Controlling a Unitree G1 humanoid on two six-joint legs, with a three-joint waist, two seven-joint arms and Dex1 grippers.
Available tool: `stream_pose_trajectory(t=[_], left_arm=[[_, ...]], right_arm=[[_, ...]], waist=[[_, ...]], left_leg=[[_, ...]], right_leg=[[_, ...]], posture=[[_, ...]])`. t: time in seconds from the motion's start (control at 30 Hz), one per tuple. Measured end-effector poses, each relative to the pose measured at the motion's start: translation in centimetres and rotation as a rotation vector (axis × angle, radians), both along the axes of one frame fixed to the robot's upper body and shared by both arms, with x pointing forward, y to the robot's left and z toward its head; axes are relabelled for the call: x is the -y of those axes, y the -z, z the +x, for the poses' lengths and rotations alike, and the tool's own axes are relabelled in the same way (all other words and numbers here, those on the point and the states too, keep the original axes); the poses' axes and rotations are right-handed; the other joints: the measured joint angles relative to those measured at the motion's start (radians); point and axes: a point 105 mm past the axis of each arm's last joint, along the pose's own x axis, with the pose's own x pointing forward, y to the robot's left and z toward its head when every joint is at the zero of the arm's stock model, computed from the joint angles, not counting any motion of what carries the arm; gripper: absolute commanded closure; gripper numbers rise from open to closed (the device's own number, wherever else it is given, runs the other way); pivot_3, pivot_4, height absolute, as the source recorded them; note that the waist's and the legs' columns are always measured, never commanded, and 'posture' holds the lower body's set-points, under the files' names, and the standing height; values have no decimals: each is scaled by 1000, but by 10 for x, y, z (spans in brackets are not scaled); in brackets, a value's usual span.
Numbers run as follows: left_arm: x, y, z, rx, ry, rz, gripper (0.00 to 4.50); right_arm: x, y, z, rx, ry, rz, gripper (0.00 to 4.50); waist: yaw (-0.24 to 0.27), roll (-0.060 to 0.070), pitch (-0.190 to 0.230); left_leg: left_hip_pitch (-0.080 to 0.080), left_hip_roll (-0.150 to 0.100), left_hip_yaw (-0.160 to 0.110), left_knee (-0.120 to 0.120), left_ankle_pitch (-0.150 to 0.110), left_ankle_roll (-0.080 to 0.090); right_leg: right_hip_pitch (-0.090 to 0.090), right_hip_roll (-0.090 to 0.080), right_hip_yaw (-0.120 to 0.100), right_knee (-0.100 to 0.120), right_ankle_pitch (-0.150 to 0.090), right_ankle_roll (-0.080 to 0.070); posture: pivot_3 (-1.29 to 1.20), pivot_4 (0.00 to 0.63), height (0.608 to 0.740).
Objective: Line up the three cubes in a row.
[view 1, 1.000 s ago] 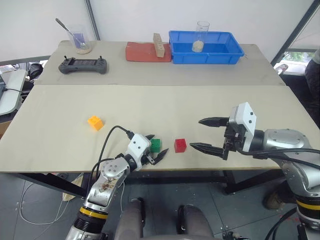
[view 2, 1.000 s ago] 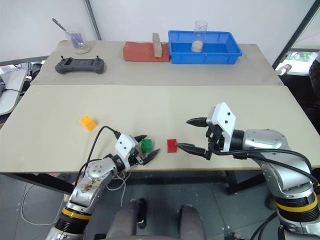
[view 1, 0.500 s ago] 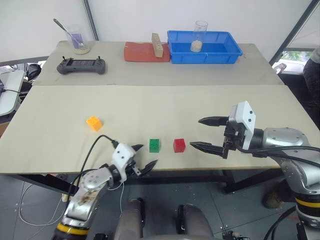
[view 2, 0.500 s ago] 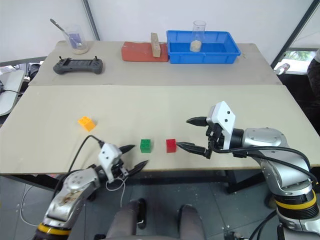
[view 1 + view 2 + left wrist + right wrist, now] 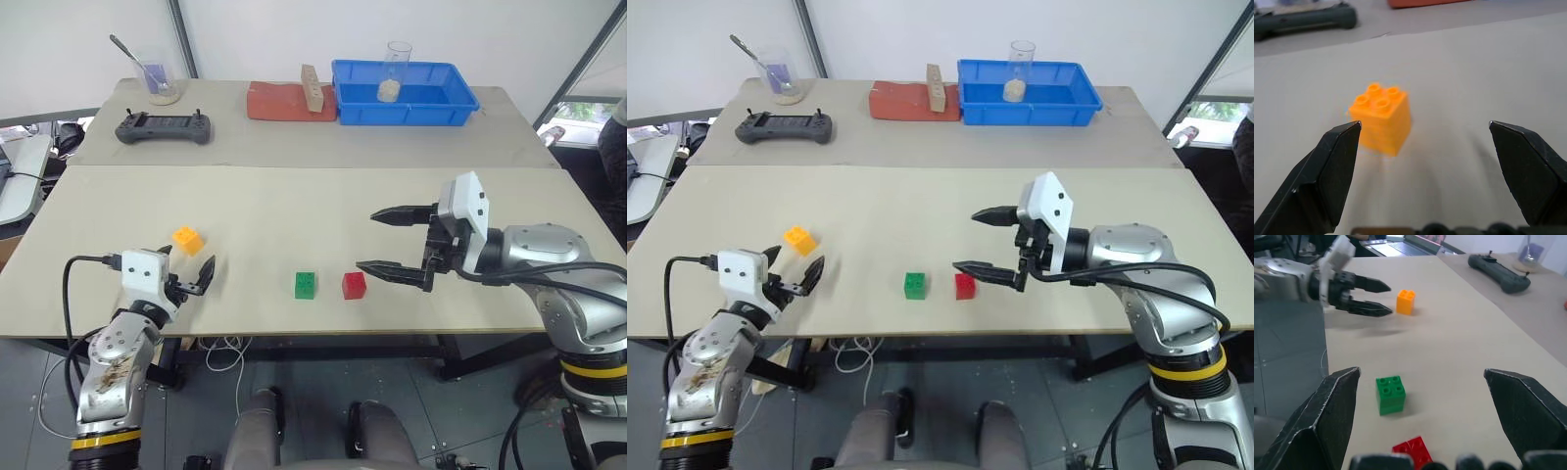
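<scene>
tbl (image 5: 294,211) | on it: grn cube (image 5: 305,285), red cube (image 5: 354,285), orng cube (image 5: 187,239)

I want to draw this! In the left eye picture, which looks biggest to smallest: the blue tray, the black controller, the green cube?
1. blue tray
2. black controller
3. green cube

Clear gaps; nearness doesn't muddle the order.

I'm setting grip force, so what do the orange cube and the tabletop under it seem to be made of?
Orange cube: likely hard moulded plastic, smooth with a slight sheen; round studs on top and crisp edges suggest a toy brick.
Tabletop: probably painted or laminated board, matte beige and flat, with no grain visible; the core material can't be told.
</scene>
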Motion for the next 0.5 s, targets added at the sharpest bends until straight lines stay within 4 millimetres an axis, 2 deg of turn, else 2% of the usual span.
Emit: stream_pose_trajectory(t=[0.3, 0.5], left_arm=[[-11, 2, 17, 32, -48, 5, 40], [-27, -2, 32, -13, 36, 48, 40]], right_arm=[[-6, -5, -1, -5, -15, 3, 0], [-7, -9, 0, 2, -16, 0, 0]], waist=[[-2, 0, 0], [-2, 0, 0]], left_leg=[[0, 0, 0, 0, 0, 0], [0, 1, 0, 0, 0, 0]], right_leg=[[0, 0, 0, 1, 0, 0], [-2, 1, -1, 1, 0, -1]], posture=[[0, 150, 740], [0, 150, 740]])
